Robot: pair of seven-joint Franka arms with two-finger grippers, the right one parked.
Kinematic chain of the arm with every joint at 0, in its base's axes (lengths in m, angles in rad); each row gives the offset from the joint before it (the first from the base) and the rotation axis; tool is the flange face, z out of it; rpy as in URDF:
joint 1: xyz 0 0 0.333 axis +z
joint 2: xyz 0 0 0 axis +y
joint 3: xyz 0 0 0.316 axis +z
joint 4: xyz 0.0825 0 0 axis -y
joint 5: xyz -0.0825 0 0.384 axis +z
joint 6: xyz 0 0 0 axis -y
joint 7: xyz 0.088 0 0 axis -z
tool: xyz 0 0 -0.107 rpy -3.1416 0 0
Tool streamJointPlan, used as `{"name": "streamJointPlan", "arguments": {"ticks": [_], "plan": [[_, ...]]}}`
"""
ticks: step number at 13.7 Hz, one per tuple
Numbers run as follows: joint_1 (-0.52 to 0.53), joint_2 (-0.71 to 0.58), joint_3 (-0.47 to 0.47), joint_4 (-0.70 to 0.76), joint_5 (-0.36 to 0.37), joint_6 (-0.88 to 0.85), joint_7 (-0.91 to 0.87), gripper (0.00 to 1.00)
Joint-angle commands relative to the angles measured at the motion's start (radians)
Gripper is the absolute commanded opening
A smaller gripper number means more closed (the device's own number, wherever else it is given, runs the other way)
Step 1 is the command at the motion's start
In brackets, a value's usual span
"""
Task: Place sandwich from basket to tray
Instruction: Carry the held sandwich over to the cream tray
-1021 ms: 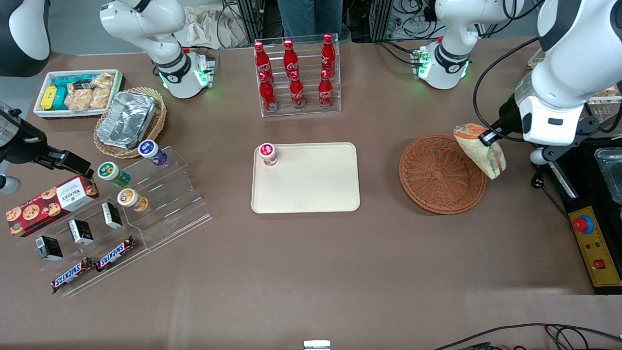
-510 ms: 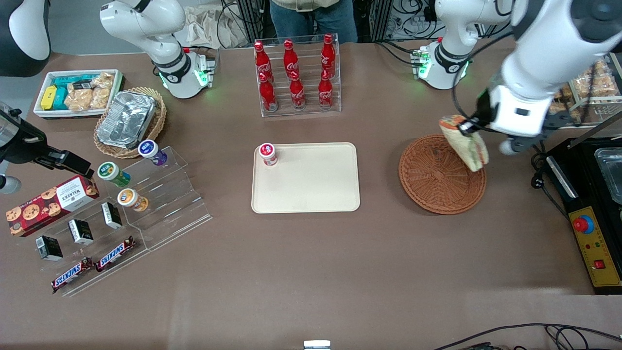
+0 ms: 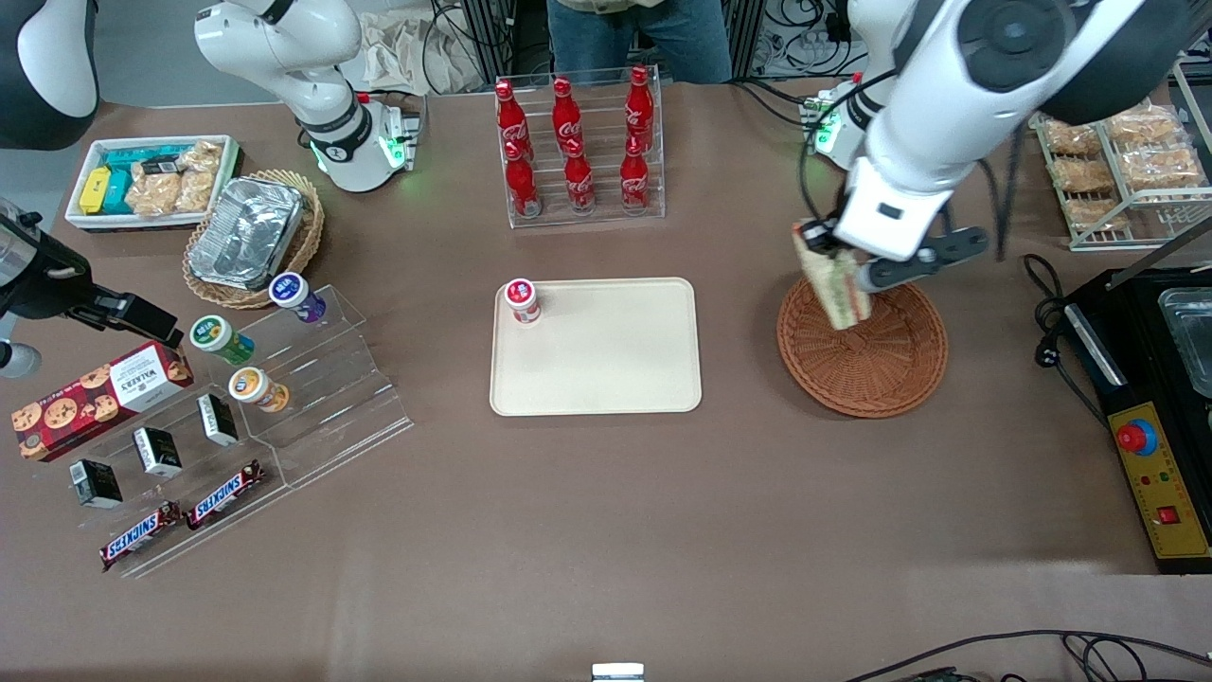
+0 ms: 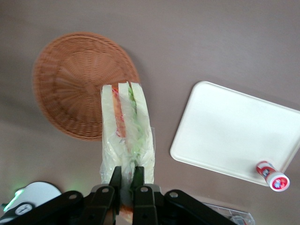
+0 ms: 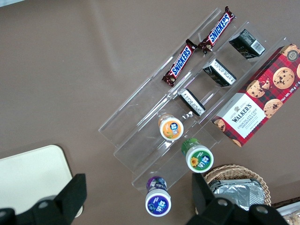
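Gripper [image 3: 837, 260] hangs above the basket [image 3: 881, 365], over the rim edge nearest the tray [image 3: 606, 365]. Jaws pinched on the sandwich [image 3: 833, 284], fingers [image 4: 115, 177] clamped close together on one end of the wedge.

Sandwich is lifted clear of the basket, not touching it. Long axis runs straight out from the fingers; free end hangs down over the basket. In wrist view [image 4: 126, 133] cut face shows: bread w/ orange-red and green filling stripes running lengthwise along the axis, free end over the basket rim [image 4: 77, 82].

Tray [image 4: 234, 136] lies flat, apart from basket, toward parked arm's end. One small red-capped bottle [image 3: 522, 301] lies on its corner farther from the front camera; rest of tray bare
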Motion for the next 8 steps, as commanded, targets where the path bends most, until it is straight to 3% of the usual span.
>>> {"name": "streamJointPlan", "arguments": {"ticks": [1,8], "plan": [[-0.06,0.056,-0.018,0.032,-0.01,0.057,0.017,0.0],[-0.188,0.255,-0.02,0.014,0.002,0.315,0.035,0.0]]}}
